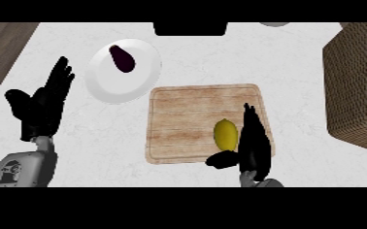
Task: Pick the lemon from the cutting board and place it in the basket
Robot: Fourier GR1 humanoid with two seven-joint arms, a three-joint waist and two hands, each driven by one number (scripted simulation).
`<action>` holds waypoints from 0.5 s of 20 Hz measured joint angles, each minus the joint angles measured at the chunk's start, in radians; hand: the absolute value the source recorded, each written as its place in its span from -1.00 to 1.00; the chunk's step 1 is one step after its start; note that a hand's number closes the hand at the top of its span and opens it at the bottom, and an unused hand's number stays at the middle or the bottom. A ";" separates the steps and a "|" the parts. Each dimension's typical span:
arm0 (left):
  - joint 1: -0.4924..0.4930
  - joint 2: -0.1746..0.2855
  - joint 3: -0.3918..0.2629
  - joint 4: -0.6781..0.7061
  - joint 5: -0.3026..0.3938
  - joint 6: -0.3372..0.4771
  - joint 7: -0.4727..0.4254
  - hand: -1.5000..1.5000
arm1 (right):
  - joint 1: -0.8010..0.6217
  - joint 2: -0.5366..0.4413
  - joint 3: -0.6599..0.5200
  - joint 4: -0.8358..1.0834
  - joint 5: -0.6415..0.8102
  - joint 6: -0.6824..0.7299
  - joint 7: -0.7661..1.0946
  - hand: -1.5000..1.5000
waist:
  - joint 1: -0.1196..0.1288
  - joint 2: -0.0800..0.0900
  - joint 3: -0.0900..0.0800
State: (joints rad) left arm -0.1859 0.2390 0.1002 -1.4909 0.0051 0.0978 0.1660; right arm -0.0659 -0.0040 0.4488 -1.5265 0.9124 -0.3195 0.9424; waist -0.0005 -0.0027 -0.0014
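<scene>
Now my right hand [255, 148] lies over the lower right corner of the cutting board [185, 122], coming in from the view's lower edge. Its fingers [251, 121] are stretched out straight and point up the board, running along the right side of the lemon [225, 134]. Whether they touch it or are only just beside it, I cannot tell. My thumb [222, 160] sticks out to the left below the lemon's near end. Nothing is curled round the fruit, so this hand is released. The lemon lies lengthwise on the board, near its right edge. The basket [347, 87], brown and woven, stands at the right edge of the view, apart from the board on the white counter [215, 60]. My left hand [41, 104] rests open at the left side, fingers up, holding nothing. Just left of the board's far corner, a white plate [108, 88] carries a dark purple eggplant [122, 58].
</scene>
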 measured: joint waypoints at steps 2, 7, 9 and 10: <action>0.004 0.002 0.010 0.003 0.005 -0.009 -0.008 0.00 | 0.002 0.001 0.015 0.021 -0.023 -0.001 -0.015 1.00 | 0.000 -0.001 -0.001; -0.001 0.004 0.021 0.008 0.006 -0.020 -0.008 0.00 | -0.010 -0.013 0.047 0.031 -0.031 0.045 -0.039 1.00 | -0.002 -0.006 -0.007; 0.006 -0.001 0.020 -0.007 0.003 -0.018 0.001 0.00 | -0.011 -0.017 0.040 0.045 -0.058 0.033 -0.072 1.00 | -0.003 -0.009 -0.009; -0.006 -0.001 0.023 0.011 -0.002 -0.015 -0.009 0.00 | -0.004 -0.017 0.038 0.045 -0.066 0.026 -0.094 1.00 | -0.004 -0.010 -0.010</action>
State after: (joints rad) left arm -0.1915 0.2375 0.1234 -1.4799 0.0036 0.0826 0.1575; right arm -0.0699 -0.0208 0.4865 -1.4815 0.8469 -0.2934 0.8486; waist -0.0042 -0.0126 -0.0110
